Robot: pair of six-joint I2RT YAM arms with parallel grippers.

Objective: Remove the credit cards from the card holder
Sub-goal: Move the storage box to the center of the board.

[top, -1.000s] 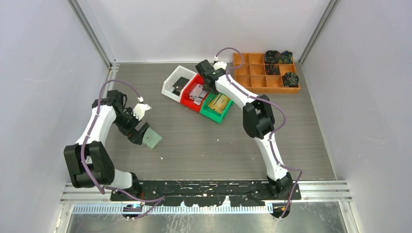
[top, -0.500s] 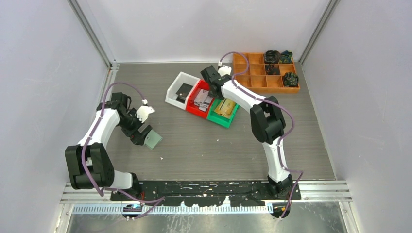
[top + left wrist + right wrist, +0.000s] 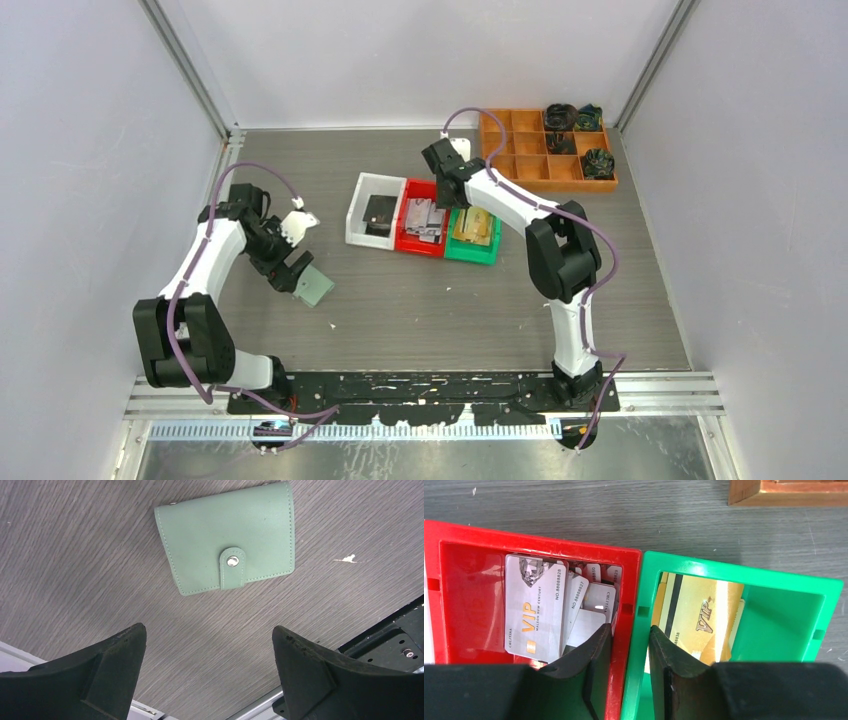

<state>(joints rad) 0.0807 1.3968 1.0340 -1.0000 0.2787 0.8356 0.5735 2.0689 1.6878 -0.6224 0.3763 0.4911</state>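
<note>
Card holder (image 3: 225, 542), mint-green, snapped shut, lies on the woodgrain surface (image 3: 75, 555) under the bent arm's released left tool (image 3: 207, 631). Outstretched right tool (image 3: 629, 630) clenches red bin (image 3: 469, 535) and green bin (image 3: 774, 580) walls, glossy cards (image 3: 531, 612) inside.

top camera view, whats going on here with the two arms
The left gripper hangs open over the mint-green card holder, which lies closed and snapped on the table, untouched. The right gripper is closed on the adjoining walls of the red bin and green bin. Silvery cards lie in the red one, gold cards in the green one.
</note>
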